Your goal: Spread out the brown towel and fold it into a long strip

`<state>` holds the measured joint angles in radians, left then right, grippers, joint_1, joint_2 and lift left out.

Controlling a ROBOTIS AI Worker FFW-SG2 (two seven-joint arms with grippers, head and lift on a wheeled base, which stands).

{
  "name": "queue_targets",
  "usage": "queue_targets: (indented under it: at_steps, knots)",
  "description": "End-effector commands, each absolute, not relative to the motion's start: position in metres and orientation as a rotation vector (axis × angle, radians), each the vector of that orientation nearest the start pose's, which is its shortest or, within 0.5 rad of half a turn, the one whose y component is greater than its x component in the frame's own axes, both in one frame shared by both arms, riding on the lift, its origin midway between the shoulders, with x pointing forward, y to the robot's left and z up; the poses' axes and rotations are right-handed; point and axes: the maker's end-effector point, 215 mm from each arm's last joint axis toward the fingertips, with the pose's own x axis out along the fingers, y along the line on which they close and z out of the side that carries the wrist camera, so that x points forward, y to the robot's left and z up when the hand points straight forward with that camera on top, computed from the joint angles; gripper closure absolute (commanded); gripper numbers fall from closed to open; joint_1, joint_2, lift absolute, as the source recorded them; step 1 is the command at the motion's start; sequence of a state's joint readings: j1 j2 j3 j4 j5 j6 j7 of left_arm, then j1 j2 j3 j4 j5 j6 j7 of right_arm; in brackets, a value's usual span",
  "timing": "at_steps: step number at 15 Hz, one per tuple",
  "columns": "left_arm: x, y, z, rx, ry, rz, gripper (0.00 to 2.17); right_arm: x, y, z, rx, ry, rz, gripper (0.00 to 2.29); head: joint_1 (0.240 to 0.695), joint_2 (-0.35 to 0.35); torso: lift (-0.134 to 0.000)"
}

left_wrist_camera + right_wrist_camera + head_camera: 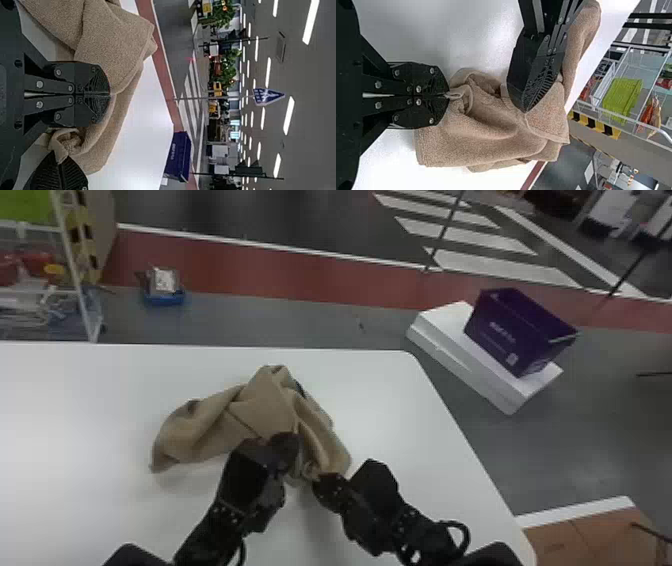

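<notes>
The brown towel (265,405) lies crumpled on the white table (90,400), humped in the middle. My left gripper (289,440) is at the towel's near side, and my right gripper (316,480) is just right of it at the near right corner. In the left wrist view, the left gripper (110,94) is closed on a fold of the towel (115,43). The right wrist view has the right gripper (448,95) pinching a small edge of the towel (494,130), with the left gripper's fingers close by.
Beyond the table's right edge, a dark purple box (517,330) stands on a white box (465,360) on the floor. A wire rack (75,280) is at the far left, and a blue container (164,296) sits on the floor behind the table.
</notes>
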<state>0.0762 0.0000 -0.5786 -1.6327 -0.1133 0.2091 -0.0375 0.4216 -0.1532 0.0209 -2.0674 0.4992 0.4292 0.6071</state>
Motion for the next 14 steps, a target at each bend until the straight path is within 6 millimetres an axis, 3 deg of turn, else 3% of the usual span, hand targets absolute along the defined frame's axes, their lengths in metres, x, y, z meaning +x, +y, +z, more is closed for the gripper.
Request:
queue_targets:
  at_steps: [1, 7, 11, 14]
  knots:
    - [0.474, -0.090, -0.394, 0.108, 0.168, -0.589, 1.90, 0.426, -0.211, -0.446, -0.491, 0.480, 0.486, 1.69, 0.695, -0.350, -0.123]
    - [0.484, -0.025, -0.355, 0.088, 0.134, -0.493, 1.90, 0.480, -0.279, -0.382, -0.332, 0.413, 0.382, 1.69, 0.695, -0.350, -0.123]
    - [0.489, 0.048, -0.326, 0.090, 0.109, -0.392, 1.90, 0.501, -0.314, -0.358, -0.263, 0.431, 0.317, 1.69, 0.695, -0.320, -0.123]
    - [0.489, 0.097, -0.312, 0.091, 0.102, -0.325, 1.90, 0.519, -0.344, -0.328, -0.211, 0.412, 0.259, 1.69, 0.695, -0.287, -0.123]
